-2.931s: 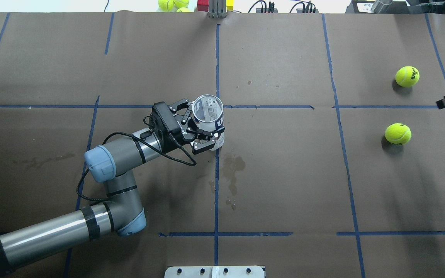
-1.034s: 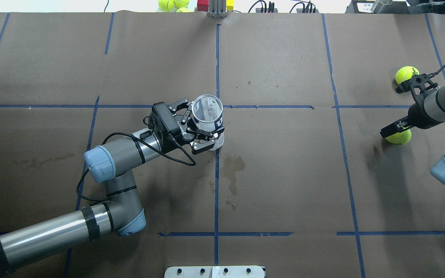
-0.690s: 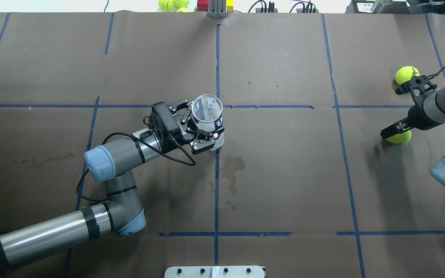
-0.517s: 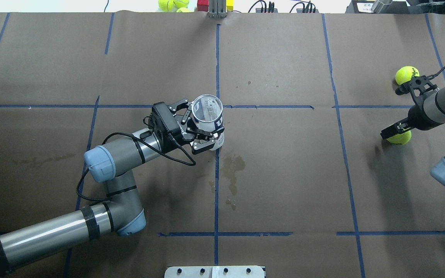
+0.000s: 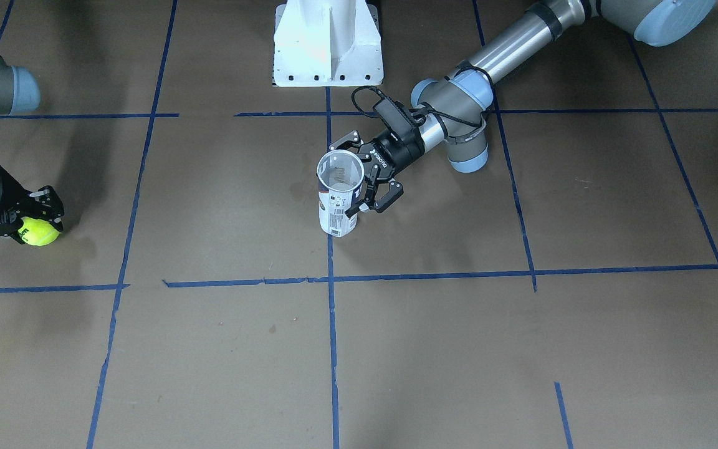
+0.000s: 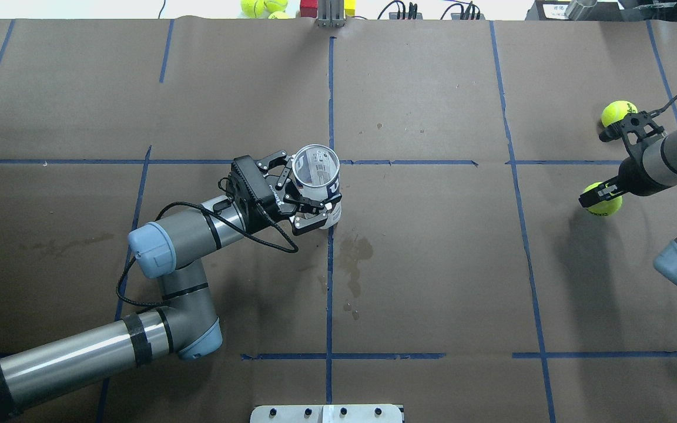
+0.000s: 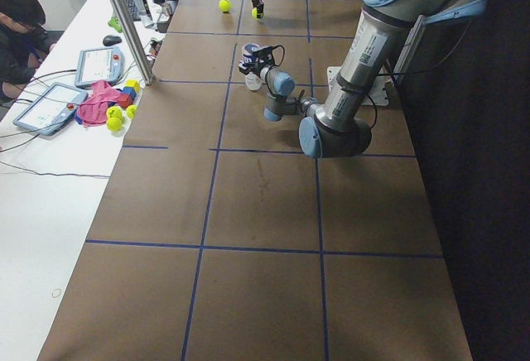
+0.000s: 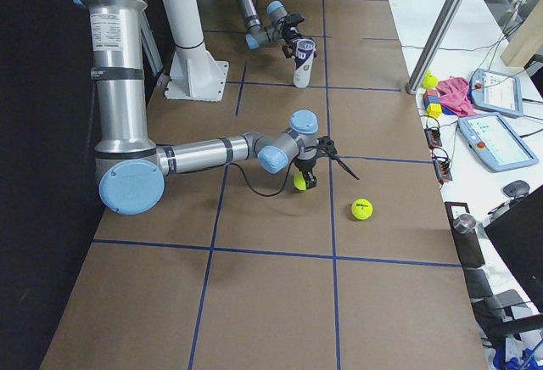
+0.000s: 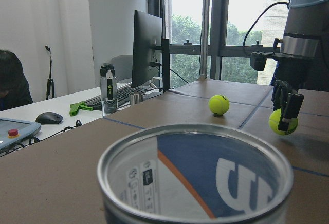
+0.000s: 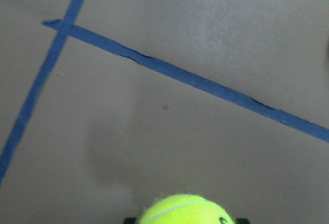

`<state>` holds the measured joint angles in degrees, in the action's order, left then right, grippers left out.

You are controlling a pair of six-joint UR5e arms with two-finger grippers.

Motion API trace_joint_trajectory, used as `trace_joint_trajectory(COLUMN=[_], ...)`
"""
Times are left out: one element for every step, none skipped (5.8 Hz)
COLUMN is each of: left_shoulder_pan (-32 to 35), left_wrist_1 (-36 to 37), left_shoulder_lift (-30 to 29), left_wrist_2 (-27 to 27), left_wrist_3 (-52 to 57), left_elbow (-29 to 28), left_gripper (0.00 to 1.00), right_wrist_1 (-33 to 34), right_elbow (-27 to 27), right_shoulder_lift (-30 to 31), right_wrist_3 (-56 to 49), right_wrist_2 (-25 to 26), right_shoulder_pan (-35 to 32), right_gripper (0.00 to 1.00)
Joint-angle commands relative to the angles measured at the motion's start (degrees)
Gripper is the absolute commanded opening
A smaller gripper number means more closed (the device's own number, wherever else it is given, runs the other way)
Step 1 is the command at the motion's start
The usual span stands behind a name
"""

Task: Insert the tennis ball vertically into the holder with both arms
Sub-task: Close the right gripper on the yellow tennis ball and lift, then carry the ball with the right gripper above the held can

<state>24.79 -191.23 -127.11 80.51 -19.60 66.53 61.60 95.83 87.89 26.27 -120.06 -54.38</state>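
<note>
The holder [image 6: 315, 170], a clear tube with a white and navy label, stands upright near the table's middle, mouth up. It also shows in the front view [image 5: 337, 202] and the left wrist view [image 9: 195, 178]. My left gripper [image 6: 303, 189] is shut on it from the side, one finger on each side. My right gripper [image 6: 602, 194] is shut on a yellow tennis ball [image 6: 603, 200] at the table's right and holds it just above the paper. The ball also shows in the front view [image 5: 38, 232] and the right wrist view [image 10: 187, 211].
A second tennis ball [image 6: 616, 111] lies on the paper beyond my right wrist. The white pedestal base [image 5: 328, 43] stands at the robot's side of the table. Several balls and coloured blocks [image 7: 116, 111] lie on the far white desk, next to an operator.
My right arm came in from the right, closed on the nearer ball and, in the last half second, raised it slightly off the paper. The left arm and holder have not moved.
</note>
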Motion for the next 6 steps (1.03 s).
trace_joint_trajectory(left_shoulder_pan=[0.0, 0.0, 0.0, 0.0, 0.0, 0.0], left_wrist_1=[0.0, 0.1, 0.1, 0.1, 0.1, 0.1], left_shoulder_lift=[-0.1, -0.1, -0.1, -0.2, -0.2, -0.3], left_wrist_2=[0.0, 0.0, 0.0, 0.0, 0.0, 0.0], left_wrist_3=[0.0, 0.0, 0.0, 0.0, -0.1, -0.1], left_elbow=[0.0, 0.0, 0.0, 0.0, 0.0, 0.1], left_gripper=[0.95, 0.95, 0.95, 0.95, 0.95, 0.95], right_wrist_1=[1.4, 1.5, 8.3, 27.4, 41.4, 42.9], right_elbow=[6.5, 7.5, 11.1, 18.5, 22.4, 22.4], right_shoulder_lift=[-1.4, -5.7, -10.4, -18.1, -26.0, -30.5], right_wrist_3=[5.5, 11.7, 16.8, 18.5, 19.8, 27.8], right_wrist_2=[-0.4, -0.6, -0.6, -0.4, 0.0, 1.2], right_shoulder_pan=[0.2, 0.4, 1.5, 2.9, 5.0, 8.1], right_gripper=[0.38, 0.38, 0.38, 0.38, 0.37, 0.37])
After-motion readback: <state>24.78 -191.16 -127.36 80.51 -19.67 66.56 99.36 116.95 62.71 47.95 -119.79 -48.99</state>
